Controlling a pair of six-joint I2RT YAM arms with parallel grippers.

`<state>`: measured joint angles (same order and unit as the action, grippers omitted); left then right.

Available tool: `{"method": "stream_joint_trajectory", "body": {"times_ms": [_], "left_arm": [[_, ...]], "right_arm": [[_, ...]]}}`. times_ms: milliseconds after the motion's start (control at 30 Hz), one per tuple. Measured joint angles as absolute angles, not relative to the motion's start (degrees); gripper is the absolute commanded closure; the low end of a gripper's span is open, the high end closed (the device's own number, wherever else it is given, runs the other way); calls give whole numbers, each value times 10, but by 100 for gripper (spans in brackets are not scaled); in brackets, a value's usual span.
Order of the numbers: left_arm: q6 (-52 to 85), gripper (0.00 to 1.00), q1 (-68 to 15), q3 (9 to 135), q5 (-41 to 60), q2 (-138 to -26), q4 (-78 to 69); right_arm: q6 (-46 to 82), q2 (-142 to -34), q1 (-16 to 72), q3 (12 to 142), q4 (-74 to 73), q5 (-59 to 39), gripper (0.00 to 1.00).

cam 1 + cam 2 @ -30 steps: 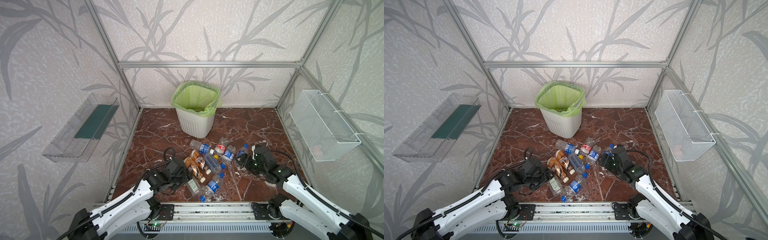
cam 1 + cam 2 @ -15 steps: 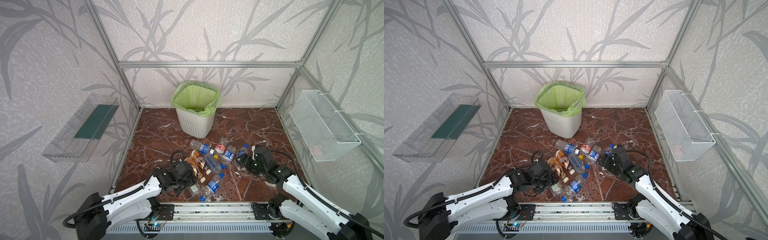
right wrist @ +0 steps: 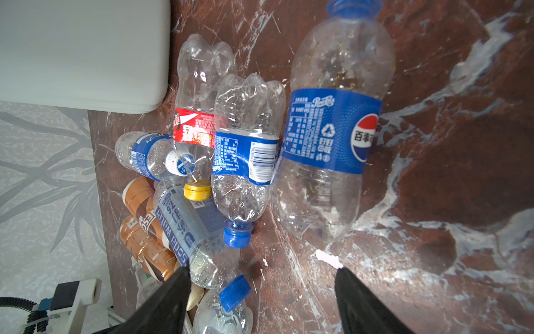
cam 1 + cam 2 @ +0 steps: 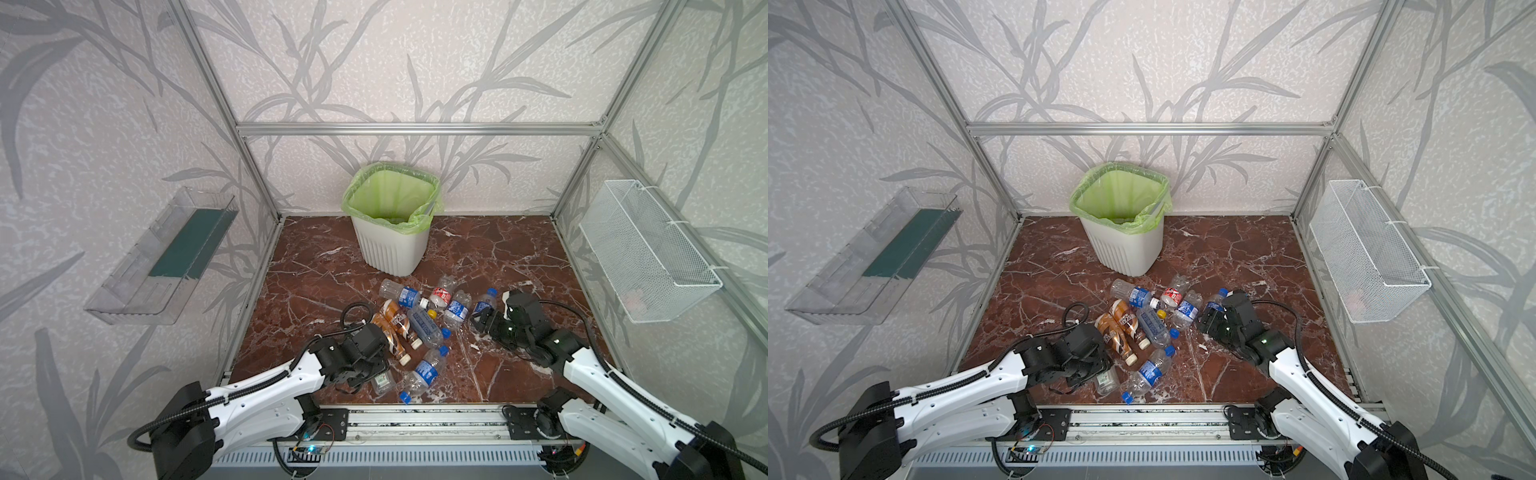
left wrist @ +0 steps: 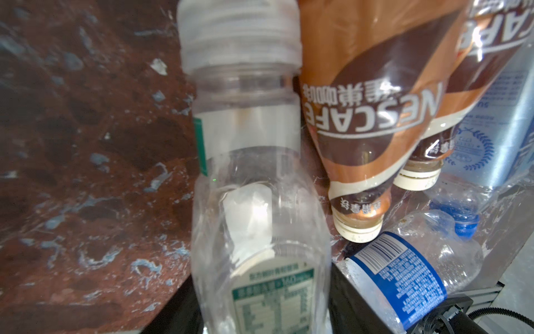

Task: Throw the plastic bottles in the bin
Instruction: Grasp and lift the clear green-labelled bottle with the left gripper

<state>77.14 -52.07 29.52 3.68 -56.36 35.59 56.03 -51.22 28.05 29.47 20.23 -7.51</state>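
Down at the near-left edge of the pile, the left gripper (image 4: 372,370) has its jaws pinching a clear green-labelled bottle (image 5: 260,202), right beside two brown coffee bottles (image 5: 375,101). Over on the right, the right gripper (image 3: 263,274) hangs low, jaws spread wide, just short of a blue-labelled Pepsi bottle (image 3: 332,130) lying on the marble surface (image 4: 324,266). The other plastic bottles (image 4: 424,328) lie heaped near-centre, and the bin (image 4: 390,249) stands upright at the far middle, apart from them.
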Motion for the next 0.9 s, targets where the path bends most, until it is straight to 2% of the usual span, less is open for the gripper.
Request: {"method": "stream_joint_trajectory", "body": {"times_ms": [267, 667, 900], "left_arm": [[772, 41, -496, 284, 9, -518, 408], [740, 28, -420, 272, -7, -493, 471], [735, 33, -415, 260, -13, -491, 494]], "right_arm": [[560, -522, 281, 295, 195, -75, 22], [560, -524, 281, 295, 193, -75, 22], [561, -524, 281, 294, 193, -75, 22]]}}
